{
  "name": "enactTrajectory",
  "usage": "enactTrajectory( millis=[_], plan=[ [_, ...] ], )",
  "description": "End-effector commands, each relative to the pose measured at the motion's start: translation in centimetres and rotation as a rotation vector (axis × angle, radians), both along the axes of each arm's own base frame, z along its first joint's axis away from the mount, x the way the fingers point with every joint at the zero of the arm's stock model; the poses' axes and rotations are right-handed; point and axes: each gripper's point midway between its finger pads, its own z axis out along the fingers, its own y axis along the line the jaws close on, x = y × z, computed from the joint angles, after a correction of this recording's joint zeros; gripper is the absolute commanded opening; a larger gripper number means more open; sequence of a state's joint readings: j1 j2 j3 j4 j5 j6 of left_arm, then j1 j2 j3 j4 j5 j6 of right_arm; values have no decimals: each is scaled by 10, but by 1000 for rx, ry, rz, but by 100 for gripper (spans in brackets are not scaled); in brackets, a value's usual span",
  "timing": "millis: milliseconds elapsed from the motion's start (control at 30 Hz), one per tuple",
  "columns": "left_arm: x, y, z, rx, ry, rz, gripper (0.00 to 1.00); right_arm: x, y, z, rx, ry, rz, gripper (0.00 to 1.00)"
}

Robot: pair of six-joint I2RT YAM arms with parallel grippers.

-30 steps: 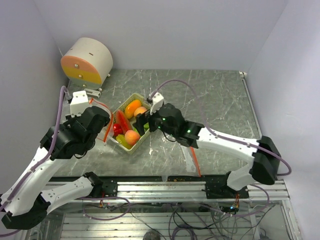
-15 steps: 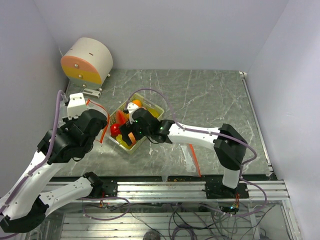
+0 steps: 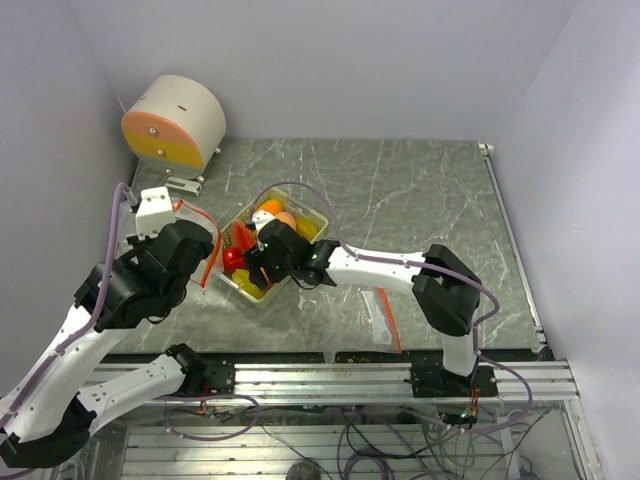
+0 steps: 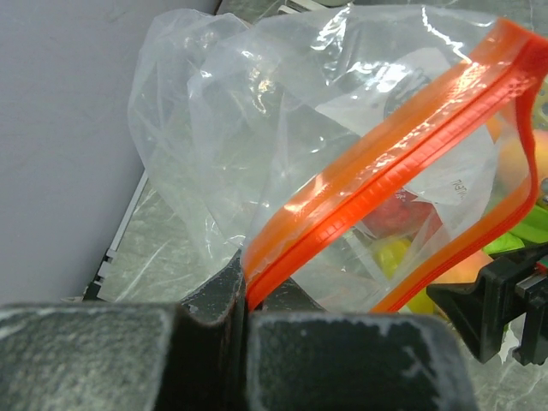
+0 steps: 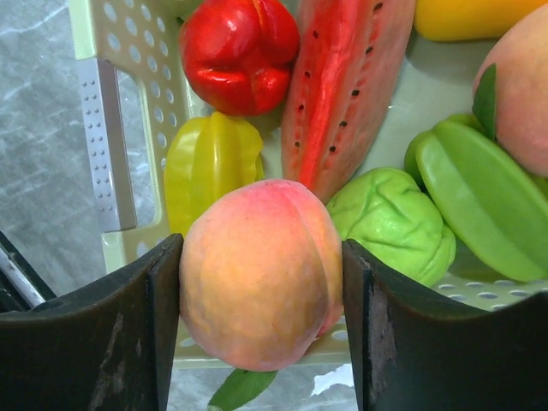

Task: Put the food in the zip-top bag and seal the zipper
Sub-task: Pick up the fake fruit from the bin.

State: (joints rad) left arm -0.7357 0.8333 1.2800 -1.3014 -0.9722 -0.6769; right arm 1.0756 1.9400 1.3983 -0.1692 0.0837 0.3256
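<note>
The food lies in a pale yellow-green tray [image 3: 258,297]. The right wrist view shows a pink-orange peach [image 5: 261,270], a red pepper [image 5: 238,51], a watermelon slice [image 5: 342,86], a yellow starfruit [image 5: 210,163] and green pieces [image 5: 394,223]. My right gripper [image 5: 261,282] is closing on the peach at the tray's near rim [image 5: 107,145]; it also shows in the top view [image 3: 262,270]. My left gripper [image 4: 244,304] is shut on the orange zipper edge [image 4: 385,163] of the clear zip-top bag [image 4: 257,128], held open just left of the tray [image 3: 212,262].
A round cream and orange drum [image 3: 175,122] stands at the back left. An orange strip [image 3: 388,320] lies on the table near the right arm's base. A metal rail [image 3: 330,370] runs along the near edge. Walls close in on the left, back and right.
My right arm has swung left and down into the tray and its fingers are now closing on the front peach. My left arm has shifted slightly, still holding the bag.
</note>
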Motion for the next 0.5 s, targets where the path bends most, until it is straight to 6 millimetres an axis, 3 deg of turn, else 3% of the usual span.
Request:
enactTrajectory(
  millis=[0, 67, 167, 300, 367, 467],
  plan=[
    [4, -4, -1, -6, -5, -6, 7, 2, -7, -1, -24, 1, -29, 45],
    [5, -6, -3, -5, 2, -8, 7, 3, -9, 7, -12, -10, -36, 32],
    [7, -8, -5, -4, 10, -11, 7, 7, -15, 30, 20, -45, -57, 27],
    [9, -14, -10, -10, 28, -24, 7, 5, -19, 85, 154, -93, -25, 26],
    [11, -17, -12, -14, 36, -32, 7, -4, -18, 120, 252, -105, 35, 26],
    [14, -24, -12, -27, 44, -56, 7, -20, -14, 157, 368, -118, 127, 26]
  ],
)
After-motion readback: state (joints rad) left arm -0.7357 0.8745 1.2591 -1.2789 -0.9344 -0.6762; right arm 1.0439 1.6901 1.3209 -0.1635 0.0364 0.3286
